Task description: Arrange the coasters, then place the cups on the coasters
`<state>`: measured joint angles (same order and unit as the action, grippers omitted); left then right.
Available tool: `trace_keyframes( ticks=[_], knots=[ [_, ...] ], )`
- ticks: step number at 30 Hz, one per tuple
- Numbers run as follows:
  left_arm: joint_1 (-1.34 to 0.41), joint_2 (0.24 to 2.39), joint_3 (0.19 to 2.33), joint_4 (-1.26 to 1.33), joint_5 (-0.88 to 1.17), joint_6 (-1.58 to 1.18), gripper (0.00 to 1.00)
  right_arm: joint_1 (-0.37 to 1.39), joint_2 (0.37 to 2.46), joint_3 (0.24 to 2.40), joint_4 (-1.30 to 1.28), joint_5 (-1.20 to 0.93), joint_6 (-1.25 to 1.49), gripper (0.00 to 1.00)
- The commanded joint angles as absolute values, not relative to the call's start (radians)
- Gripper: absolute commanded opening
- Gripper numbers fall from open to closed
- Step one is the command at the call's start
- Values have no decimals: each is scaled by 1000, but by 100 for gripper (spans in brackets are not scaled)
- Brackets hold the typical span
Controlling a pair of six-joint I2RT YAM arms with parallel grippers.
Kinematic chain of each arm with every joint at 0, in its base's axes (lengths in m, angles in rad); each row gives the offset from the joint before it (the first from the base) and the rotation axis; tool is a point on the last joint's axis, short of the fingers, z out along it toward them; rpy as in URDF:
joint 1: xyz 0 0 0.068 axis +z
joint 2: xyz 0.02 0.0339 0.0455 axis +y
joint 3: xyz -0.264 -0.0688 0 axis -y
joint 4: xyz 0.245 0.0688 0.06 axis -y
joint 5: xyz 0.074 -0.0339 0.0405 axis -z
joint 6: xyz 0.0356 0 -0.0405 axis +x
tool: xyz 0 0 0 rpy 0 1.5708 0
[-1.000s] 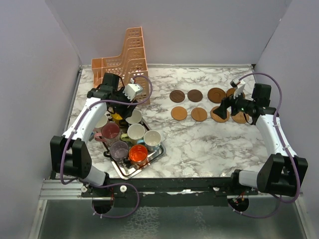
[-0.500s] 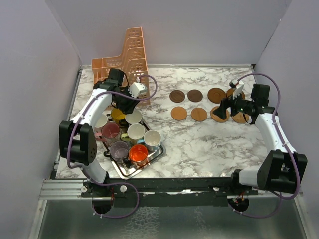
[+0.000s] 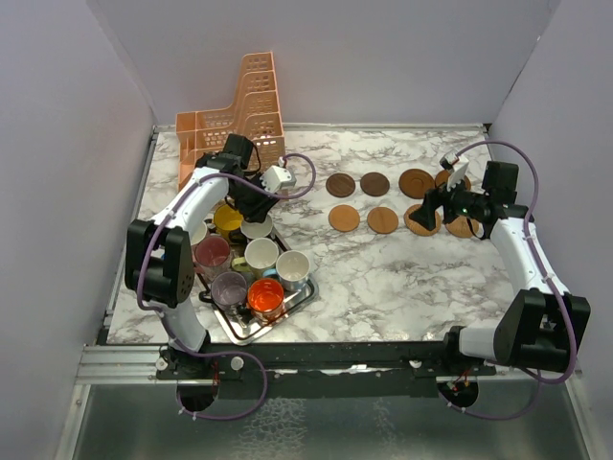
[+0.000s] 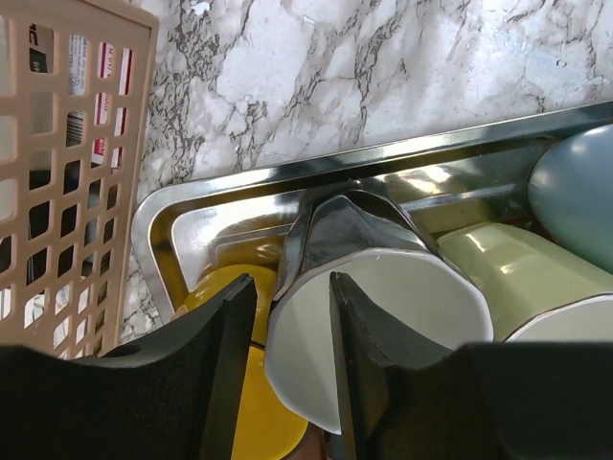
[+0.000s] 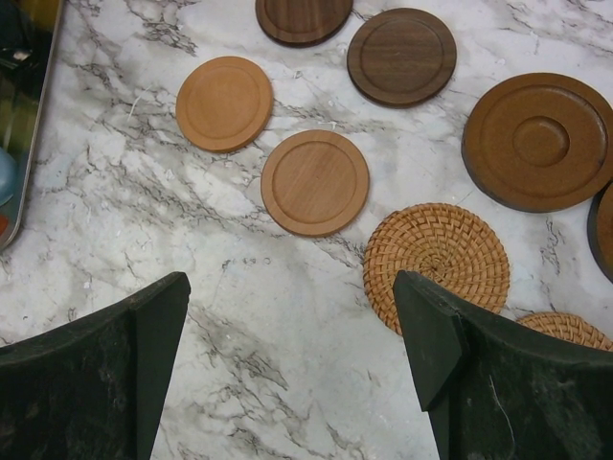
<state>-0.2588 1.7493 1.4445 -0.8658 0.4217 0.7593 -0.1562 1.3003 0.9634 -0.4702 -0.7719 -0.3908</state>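
Note:
Several cups stand on a silver tray (image 3: 308, 290) at the left: yellow (image 3: 228, 218), white (image 3: 257, 228), maroon (image 3: 212, 252), grey-purple (image 3: 230, 287), orange (image 3: 265, 297). My left gripper (image 4: 289, 280) (image 3: 251, 206) is closing and straddles the white cup's (image 4: 402, 297) rim. One finger is inside it, the other beside the yellow cup (image 4: 257, 422), with small gaps on both sides. Coasters lie in two rows at the right: dark brown (image 3: 339, 184), tan (image 5: 314, 182), woven (image 5: 437, 254). My right gripper (image 5: 289, 287) (image 3: 426, 207) hovers wide open above bare marble beside the woven coaster.
A peach plastic rack (image 3: 235, 120) (image 4: 57, 144) stands behind the tray's far corner, close to my left arm. A cream cup (image 4: 517, 278) and a light blue cup (image 4: 575, 192) crowd the white one. Enclosure walls rise at left, right and back.
My left gripper has swung right and down onto the white cup's rim, and its jaws have narrowed. The right arm has barely moved.

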Motion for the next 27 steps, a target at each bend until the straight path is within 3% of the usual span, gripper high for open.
trace_keyframes(
  ticks=[1, 27],
  knots=[
    [-264, 1760, 1464, -901, 437, 820, 39, -153, 1286, 963, -459, -788, -409, 89],
    [-289, 1850, 1586, -1008, 456, 921, 6, -153, 1300, 965, -453, -755, -412, 89]
  ],
)
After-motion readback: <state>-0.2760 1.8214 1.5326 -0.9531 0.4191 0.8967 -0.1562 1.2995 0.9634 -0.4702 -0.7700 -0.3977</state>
